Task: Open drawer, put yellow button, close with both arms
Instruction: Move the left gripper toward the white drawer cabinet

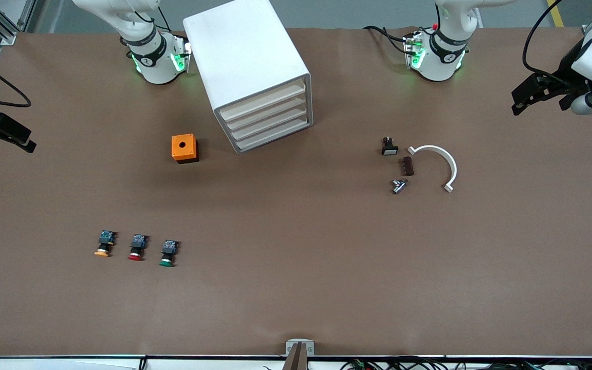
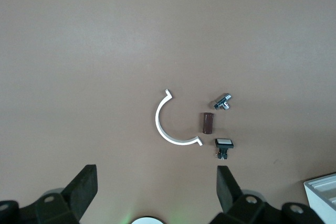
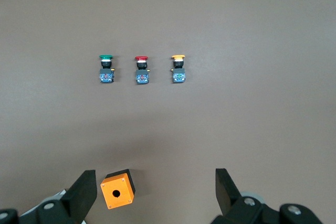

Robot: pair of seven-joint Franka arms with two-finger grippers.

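Observation:
The white cabinet (image 1: 247, 56) stands between the two arm bases, and its highest drawer (image 1: 264, 99) is shut like the three below it. The yellow button (image 1: 104, 244) lies on its side toward the right arm's end of the table, nearer the front camera, at the end of a row with a red and a green one. It also shows in the right wrist view (image 3: 178, 69). My right gripper (image 3: 155, 184) is open and empty, high at the right arm's end (image 1: 5, 133). My left gripper (image 2: 156, 182) is open and empty, high at the left arm's end (image 1: 537, 96).
The red button (image 1: 136, 248) and green button (image 1: 168, 253) lie beside the yellow one. An orange box (image 1: 185, 148) with a hole sits beside the cabinet. A white half ring (image 1: 440, 164), brown block (image 1: 408, 166), metal fitting (image 1: 399, 185) and small black switch (image 1: 389, 147) lie toward the left arm's end.

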